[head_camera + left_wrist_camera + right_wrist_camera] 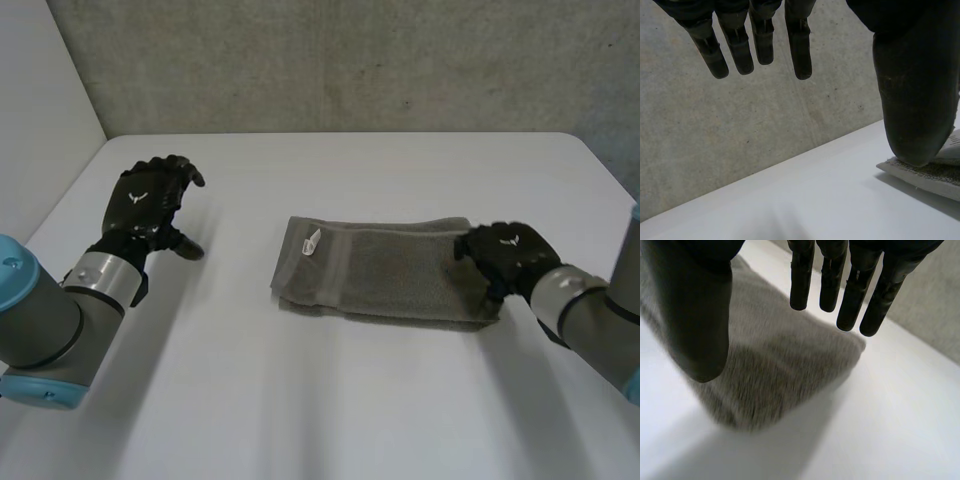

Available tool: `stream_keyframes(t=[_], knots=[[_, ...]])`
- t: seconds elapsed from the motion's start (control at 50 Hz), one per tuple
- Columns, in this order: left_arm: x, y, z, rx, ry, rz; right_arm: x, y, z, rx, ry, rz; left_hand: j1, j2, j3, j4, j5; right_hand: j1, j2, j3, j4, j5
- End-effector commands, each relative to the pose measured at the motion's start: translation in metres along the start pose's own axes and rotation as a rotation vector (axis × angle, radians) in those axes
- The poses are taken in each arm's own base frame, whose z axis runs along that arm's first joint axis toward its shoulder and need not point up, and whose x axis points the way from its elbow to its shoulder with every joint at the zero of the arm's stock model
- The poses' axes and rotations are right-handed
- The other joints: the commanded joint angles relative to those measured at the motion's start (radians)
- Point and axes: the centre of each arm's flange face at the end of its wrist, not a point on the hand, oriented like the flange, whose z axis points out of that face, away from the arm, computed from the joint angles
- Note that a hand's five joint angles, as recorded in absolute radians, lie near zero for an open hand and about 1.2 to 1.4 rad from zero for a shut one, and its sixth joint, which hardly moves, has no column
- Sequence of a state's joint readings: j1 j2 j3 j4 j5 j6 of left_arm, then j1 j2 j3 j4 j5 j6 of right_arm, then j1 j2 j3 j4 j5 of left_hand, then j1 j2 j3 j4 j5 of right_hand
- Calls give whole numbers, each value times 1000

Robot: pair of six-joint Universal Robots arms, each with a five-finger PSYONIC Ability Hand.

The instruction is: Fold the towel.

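So we've got the towel [385, 272] lying on the smooth white table [300, 400], a bit right of the middle, folded into a long flat rectangle. It's grey terry, fuzzy and nubbly on the main panel, with a flatter woven band at its left end and a little white label [311, 241] sticking up there. The edges are soft and rounded with the layers stacked.

The matte black right hand [510, 255] sits at the towel's right end. From its wrist camera we see the fingers [850, 295] straight and held away from the thumb, nothing grabbed. We can't tell if they touch the cloth.

The left hand [150, 205] hangs well apart to the left, fingers [800, 45] loose and straight, holding nothing. Behind the table there's a rough, speckled grey wall [350, 60].
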State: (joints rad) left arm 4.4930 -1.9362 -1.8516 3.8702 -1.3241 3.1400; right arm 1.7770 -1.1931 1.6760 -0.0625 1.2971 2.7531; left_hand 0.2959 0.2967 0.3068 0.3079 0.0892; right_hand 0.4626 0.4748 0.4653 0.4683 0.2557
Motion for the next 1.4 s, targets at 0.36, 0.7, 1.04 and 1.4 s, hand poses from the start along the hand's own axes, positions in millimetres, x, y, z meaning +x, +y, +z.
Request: stream_keyframes(t=[0.36,0.7,1.04,1.4], knots=[[3,2,0,-4,10,9,0,36,19,21,-46,25,-56,-57,-67,-68,-24,934,921,931,928,966],[4,-2,0,5,9,10,38,-21,6,63,29,-100,-56,-57,-67,-68,-24,934,921,931,928,966],[14,-19,-2,50,34,3,-160,-43,13,163,-299,-258,-59,-60,-70,-71,-27,934,921,931,928,966],[50,-51,5,151,135,5,-166,-50,6,196,-284,-110,-59,-60,-70,-71,-27,-288,-300,-291,-294,-256]])
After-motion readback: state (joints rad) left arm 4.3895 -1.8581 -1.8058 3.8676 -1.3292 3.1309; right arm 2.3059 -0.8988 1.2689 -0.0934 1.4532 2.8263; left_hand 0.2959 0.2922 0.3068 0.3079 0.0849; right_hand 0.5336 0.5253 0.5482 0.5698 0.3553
